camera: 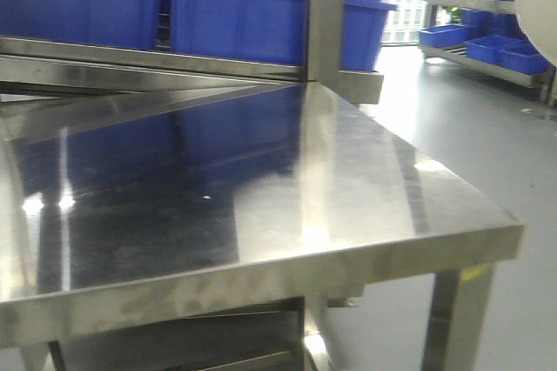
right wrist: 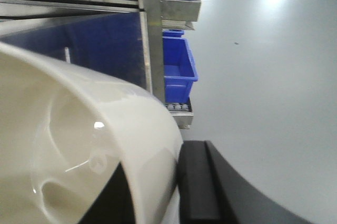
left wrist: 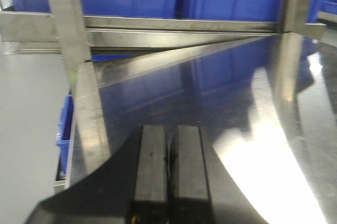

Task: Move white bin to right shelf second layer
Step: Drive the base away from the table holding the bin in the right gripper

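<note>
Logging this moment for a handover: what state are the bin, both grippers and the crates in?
White bin: gripped by its wall, nothing visible inside.
Right gripper: shut on the white bin, one finger inside and one outside.
Left gripper: shut, holding nothing, above the table.
Blue crates: sitting on the rack.

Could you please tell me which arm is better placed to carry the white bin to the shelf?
Right. The right gripper pinches the wall of the white bin between its fingers, while the left gripper is shut on nothing above the steel tabletop.
</note>
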Robot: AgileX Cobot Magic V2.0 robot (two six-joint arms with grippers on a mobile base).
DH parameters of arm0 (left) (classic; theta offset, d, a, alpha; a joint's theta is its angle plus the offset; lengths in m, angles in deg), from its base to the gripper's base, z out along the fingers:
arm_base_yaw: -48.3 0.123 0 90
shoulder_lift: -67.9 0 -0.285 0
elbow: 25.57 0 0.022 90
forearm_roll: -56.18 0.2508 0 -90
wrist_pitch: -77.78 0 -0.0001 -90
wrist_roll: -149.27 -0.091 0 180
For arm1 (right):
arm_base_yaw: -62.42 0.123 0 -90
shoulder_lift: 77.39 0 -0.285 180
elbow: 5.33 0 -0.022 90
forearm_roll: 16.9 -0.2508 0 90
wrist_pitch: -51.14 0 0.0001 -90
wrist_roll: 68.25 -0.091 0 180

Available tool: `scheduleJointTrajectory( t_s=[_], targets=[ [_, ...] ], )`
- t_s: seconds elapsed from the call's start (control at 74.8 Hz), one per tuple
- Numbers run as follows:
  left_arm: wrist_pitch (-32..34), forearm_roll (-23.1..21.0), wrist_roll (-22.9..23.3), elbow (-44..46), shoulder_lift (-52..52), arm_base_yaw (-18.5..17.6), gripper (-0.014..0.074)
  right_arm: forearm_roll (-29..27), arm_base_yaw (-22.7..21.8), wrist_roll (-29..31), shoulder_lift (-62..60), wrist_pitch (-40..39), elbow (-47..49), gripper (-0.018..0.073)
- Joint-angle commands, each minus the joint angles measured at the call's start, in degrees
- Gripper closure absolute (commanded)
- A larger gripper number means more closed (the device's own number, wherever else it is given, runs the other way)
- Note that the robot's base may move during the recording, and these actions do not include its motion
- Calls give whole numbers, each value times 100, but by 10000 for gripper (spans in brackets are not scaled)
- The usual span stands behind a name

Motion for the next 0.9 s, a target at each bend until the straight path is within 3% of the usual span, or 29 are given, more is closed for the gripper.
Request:
scheduleJointTrajectory(
  t_s=[0.0, 0.883],
  targets=[
    [500, 0, 30, -211, 80, -25, 512, -26, -30, 23, -6, -574, 176, 503],
    [500, 0, 30, -211, 80, -25, 512, -26, -30, 23, -6, -568, 176, 503]
  ],
)
